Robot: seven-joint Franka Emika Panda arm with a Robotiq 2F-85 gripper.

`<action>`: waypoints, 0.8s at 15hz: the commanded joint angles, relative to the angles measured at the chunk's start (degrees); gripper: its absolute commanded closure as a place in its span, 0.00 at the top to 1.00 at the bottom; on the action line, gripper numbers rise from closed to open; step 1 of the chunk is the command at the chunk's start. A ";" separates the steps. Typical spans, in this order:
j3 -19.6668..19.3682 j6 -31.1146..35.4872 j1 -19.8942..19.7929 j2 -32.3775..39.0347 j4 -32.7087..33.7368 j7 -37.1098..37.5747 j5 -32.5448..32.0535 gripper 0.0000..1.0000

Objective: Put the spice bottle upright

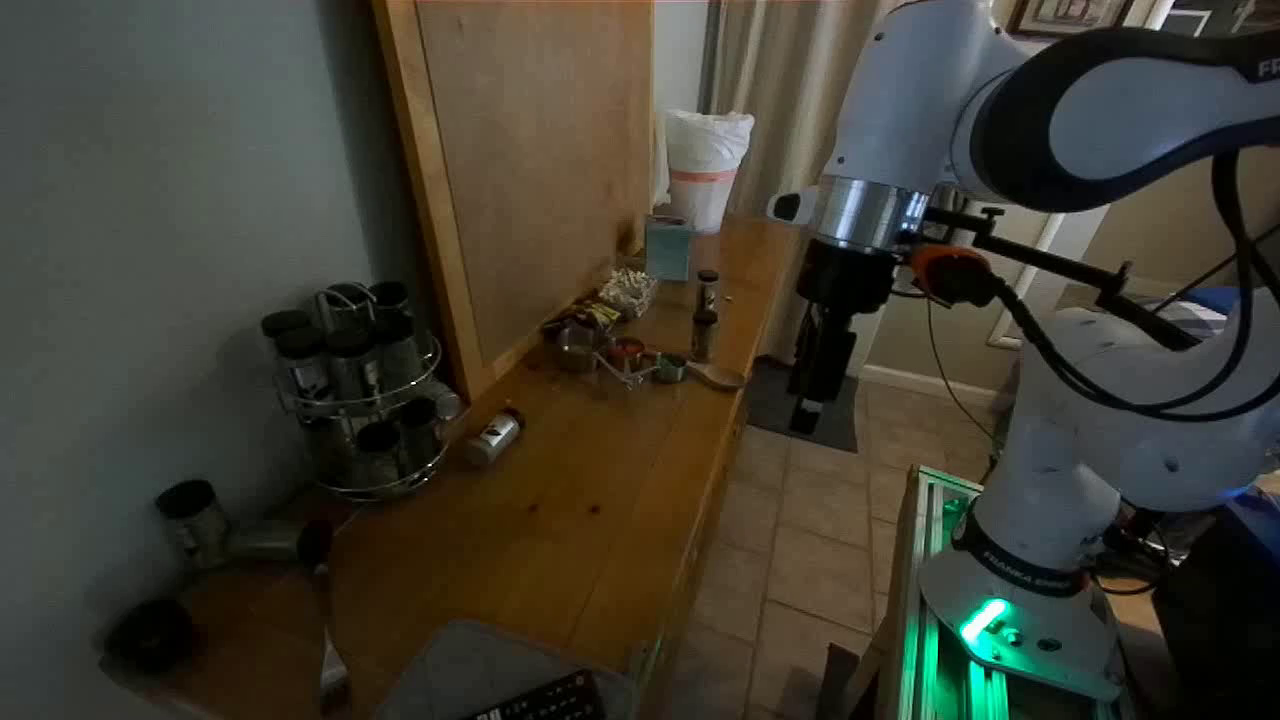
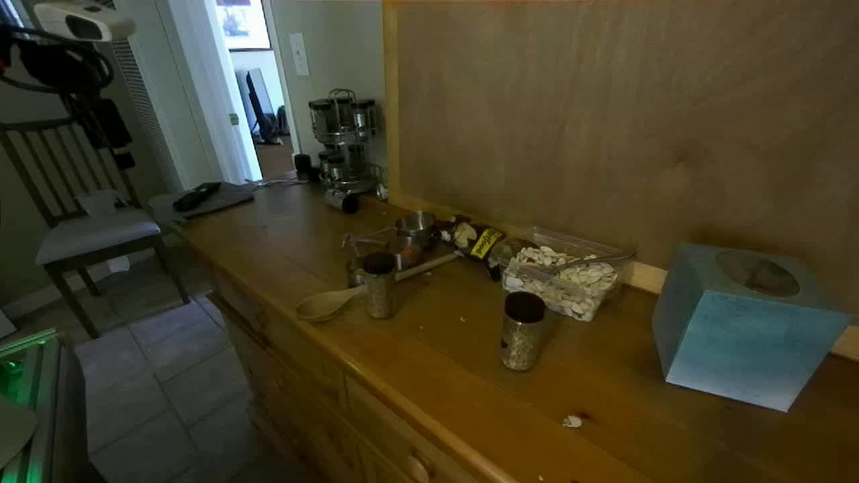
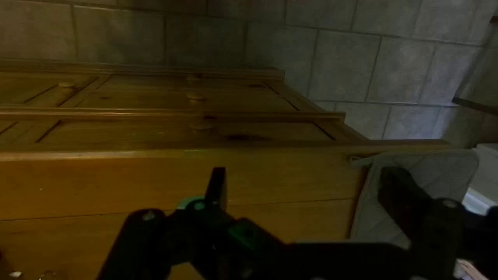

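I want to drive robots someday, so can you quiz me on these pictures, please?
1. True or false: the gripper is shut.
2. Where does a spice bottle lie on its side: A, on the chair; B, beside the spice rack; C, against the blue box?
3. How many tiers does that spice rack have?
Key: 1 false, the wrist view shows it open; 2 B; 3 two.

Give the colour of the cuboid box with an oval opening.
Muted blue box, clearest in an exterior view.
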 commanded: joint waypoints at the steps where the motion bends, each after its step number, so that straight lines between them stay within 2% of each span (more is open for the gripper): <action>1: 0.51 -0.29 -0.65 0.03 0.14 -0.42 0.43 1.00; 11: 0.51 -0.29 -0.65 0.07 0.13 -0.42 0.43 1.00; 12: -0.17 0.20 0.10 1.36 0.67 -3.91 -0.74 1.00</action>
